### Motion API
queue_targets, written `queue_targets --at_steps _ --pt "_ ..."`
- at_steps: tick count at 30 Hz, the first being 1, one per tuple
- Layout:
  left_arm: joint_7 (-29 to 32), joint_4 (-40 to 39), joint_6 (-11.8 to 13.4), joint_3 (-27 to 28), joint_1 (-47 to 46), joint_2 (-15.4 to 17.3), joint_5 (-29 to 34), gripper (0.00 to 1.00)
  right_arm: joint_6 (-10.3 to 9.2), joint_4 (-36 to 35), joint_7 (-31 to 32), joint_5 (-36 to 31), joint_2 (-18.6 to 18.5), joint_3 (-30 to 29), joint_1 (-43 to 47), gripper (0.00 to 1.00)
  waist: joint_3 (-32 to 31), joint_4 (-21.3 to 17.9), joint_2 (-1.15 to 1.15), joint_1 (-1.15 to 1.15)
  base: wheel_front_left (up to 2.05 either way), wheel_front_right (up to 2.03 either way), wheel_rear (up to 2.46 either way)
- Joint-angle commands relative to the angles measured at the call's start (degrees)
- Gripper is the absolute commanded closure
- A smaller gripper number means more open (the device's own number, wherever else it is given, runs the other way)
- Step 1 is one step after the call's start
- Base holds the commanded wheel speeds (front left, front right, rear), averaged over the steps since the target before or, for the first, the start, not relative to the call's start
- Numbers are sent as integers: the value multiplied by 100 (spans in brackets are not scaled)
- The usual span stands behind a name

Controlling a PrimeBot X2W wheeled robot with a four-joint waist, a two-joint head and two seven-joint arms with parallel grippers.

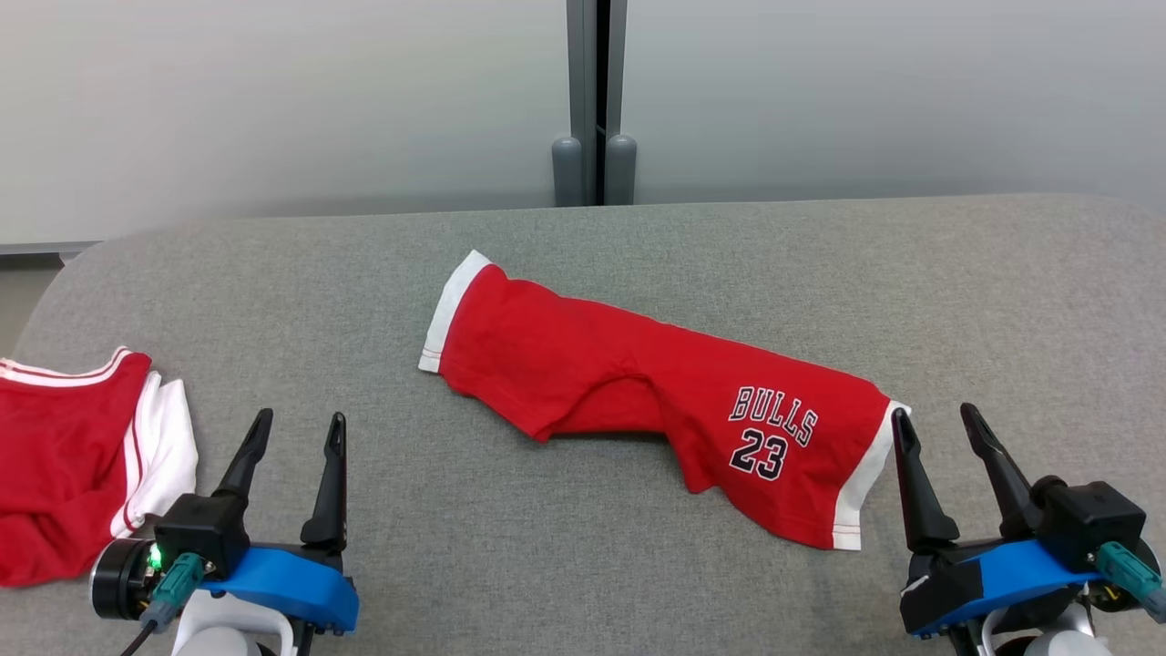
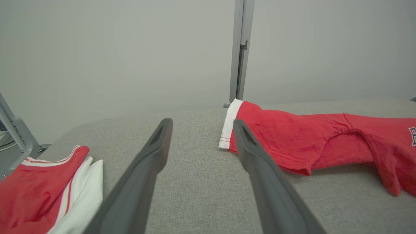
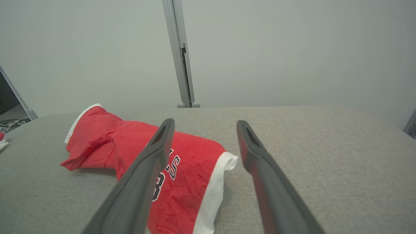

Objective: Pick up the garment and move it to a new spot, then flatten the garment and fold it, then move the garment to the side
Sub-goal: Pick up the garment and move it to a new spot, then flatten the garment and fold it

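- The left end effector [image 1: 301,416] sits at about 7 o'clock in the head view. Its two dark fingers [image 1: 244,465] are spread wide with nothing between them, and it hovers over bare grey cloth.
- The right end effector [image 1: 934,410] sits at about 4 o'clock. It is also spread wide and empty. Its inner fingertip is just beside the white hem of the garment [image 1: 638,383], and I cannot tell whether the two touch.
- The garment is a pair of red shorts with white hems, printed "BULLS 23" in dark letters.
- It lies across the middle of the bench [image 1: 547,565], one leg end toward 10 o'clock and the printed leg end toward 4 o'clock. It is rumpled, and a fold is tucked under along the near edge.
- Seen from the left wrist, the far white hem lies just beyond the tip of that end effector's right finger.
- A second piece of clothing [image 1: 64,456], red with white trim and stripes, lies bunched at 8 o'clock. It is near the left end effector and well apart from the shorts.
- The bench is covered in grey woven fabric and has rounded far corners.
- Behind it at 12 o'clock stand pale, plain wall panels [image 1: 273,100]. They are divided by a grey vertical post [image 1: 595,91] with two rounded caps at its foot.
- Count: two end effectors with four fingers in all, two pieces of clothing, one bench, two wall panels and one post.
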Motion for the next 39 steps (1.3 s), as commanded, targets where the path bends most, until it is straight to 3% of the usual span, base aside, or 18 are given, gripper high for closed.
queue_targets --at_steps 1,23,39 --pt "-27 20 -38 21 42 -18 30 0 3 -37 17 18 -8 -5 92 0 -15 -3 0 0 0 0 0" --pt "-27 -42 -107 208 -193 -154 222 0 3 57 209 -73 -7 306 95 0 235 68 0 0 0 0 0" --pt "-27 -215 -178 341 -707 -360 462 0 3 1976 465 -493 -93 752 -450 0 999 346 0 0 0 0 0"
